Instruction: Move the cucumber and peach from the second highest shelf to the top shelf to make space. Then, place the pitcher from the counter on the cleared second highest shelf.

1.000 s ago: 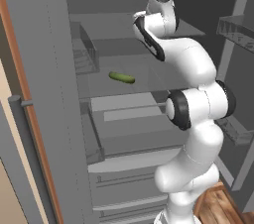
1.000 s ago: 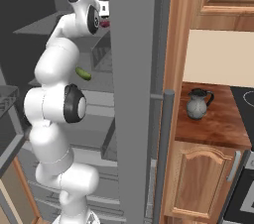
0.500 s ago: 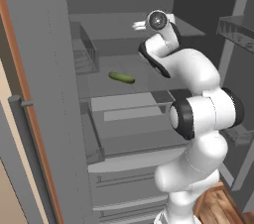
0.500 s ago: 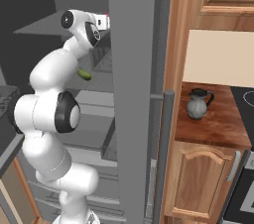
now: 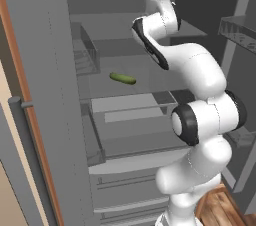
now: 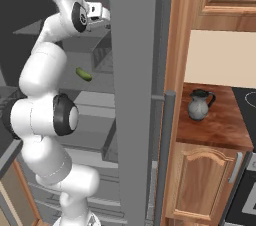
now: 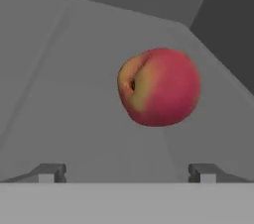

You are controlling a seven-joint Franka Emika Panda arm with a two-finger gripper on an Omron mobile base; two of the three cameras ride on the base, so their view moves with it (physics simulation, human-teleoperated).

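The red and yellow peach (image 7: 159,87) rests on a flat grey panel, the top shelf (image 7: 59,94), just ahead of my fingertips. My gripper (image 7: 127,172) is open, its tips wide apart and not touching the fruit. From the right base view, the gripper (image 6: 100,13) is high inside the fridge at the level of the top shelf (image 6: 35,29). One level below it lies the dark green cucumber (image 5: 122,78) (image 6: 84,74). The grey pitcher (image 6: 199,105) stands on the reddish-brown counter (image 6: 215,130) to the right of the fridge.
The open fridge door (image 6: 137,95) stands between the fridge interior and the counter. A wire basket (image 5: 82,52) hangs on the left inner wall. Drawers (image 5: 130,120) sit under the cucumber's shelf. A stove edge (image 6: 247,110) borders the counter on the right.
The arm's upper joints dipped, then rose again, while the hand stayed at the top shelf. The jaws opened. The cucumber and pitcher have not moved.
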